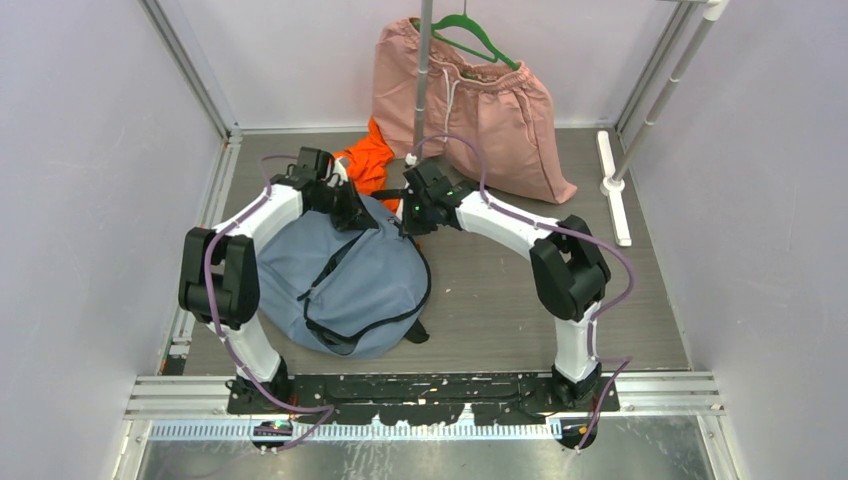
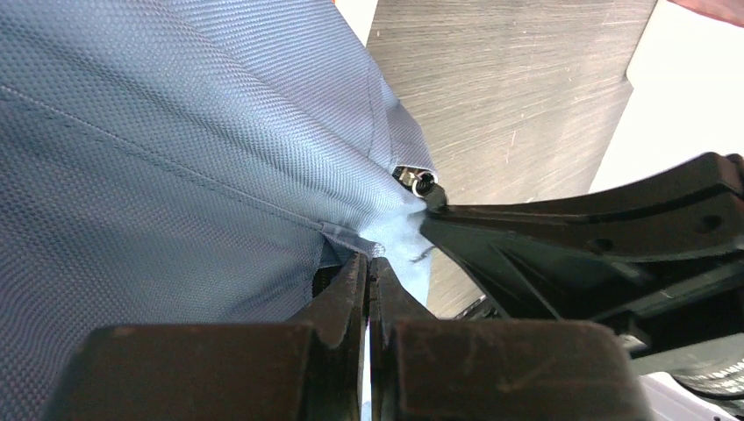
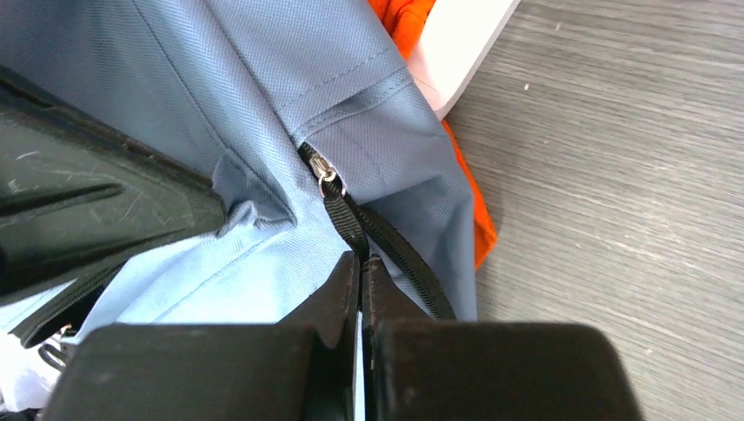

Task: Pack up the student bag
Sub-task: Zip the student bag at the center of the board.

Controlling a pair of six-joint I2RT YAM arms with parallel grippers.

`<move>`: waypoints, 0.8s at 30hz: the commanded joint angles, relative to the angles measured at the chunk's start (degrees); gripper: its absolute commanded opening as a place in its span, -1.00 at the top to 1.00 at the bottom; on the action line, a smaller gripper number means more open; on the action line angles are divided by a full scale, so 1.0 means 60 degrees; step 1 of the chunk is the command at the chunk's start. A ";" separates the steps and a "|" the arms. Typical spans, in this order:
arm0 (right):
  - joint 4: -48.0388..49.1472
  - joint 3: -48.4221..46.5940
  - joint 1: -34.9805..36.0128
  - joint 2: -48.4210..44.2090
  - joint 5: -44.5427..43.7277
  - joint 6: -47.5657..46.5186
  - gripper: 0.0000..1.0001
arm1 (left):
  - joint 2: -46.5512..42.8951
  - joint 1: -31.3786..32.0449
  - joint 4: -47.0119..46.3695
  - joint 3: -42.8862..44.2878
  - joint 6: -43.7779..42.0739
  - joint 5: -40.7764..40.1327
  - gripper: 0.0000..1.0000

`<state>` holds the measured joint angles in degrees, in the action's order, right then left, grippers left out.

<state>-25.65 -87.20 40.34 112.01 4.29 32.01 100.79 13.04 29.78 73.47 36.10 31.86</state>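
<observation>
The left fingers (image 2: 361, 274) are clenched tip to tip on a pinched fold of the large soft grey-blue fabric backpack (image 1: 340, 275), at a seam near the bag's far top edge. The right fingers (image 3: 358, 270) are likewise pressed together, gripping the black webbing zipper pull (image 3: 344, 221). The pull hangs from the small silver slider (image 3: 323, 167), where the black zipper track comes out from under a stitched flap. The two sets of fingers sit just beside each other. Each wrist view shows the other's black housing crowding in from the side, so there is little room between them.

The backpack lies on the grey wood-grain table (image 1: 500, 300), left of centre, with black straps curving across its top face and its near edge close to the arm bases. A small bright orange cloth (image 1: 365, 160) touches its far edge, partly under the fabric, and shows beyond the zipper corner in the right wrist view. Behind that, pale pink drawstring shorts (image 1: 490, 105) hang from a green plastic hanger (image 1: 470, 32) beside a grey upright pole (image 1: 424, 70), reaching down to the table just behind the right wrist. A white foot bar (image 1: 612, 185) lies near the right wall.

Bare table stretches to the right of the backpack, between it and the right arm's base. On the left the bag sits near the metal-framed wall.
</observation>
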 commanded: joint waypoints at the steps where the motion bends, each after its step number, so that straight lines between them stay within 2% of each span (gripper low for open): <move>1: -0.0275 0.0313 -0.0100 -0.1121 -0.0229 -0.0338 0.99 | -0.0468 -0.0120 -0.0261 0.0128 0.0034 0.0478 1.00; 11: -0.0480 0.2513 -0.0094 -0.2659 -0.0271 -0.0501 0.99 | -0.0246 -0.0267 -0.0218 0.0245 0.0097 0.0449 1.00; 18: -0.0151 0.4542 -0.0090 -0.3720 0.0549 -0.0231 0.99 | -0.0212 -0.0306 -0.0588 0.0294 0.0352 0.0522 1.00; 24: -0.0139 0.5074 0.0256 -0.4274 0.1255 0.0034 0.98 | -0.0279 -0.0358 -0.0221 0.0753 0.0264 0.0271 1.00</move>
<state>-18.94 -58.70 40.27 90.19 8.21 31.66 100.82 12.64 31.51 73.73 37.74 36.03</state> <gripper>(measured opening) 0.039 0.007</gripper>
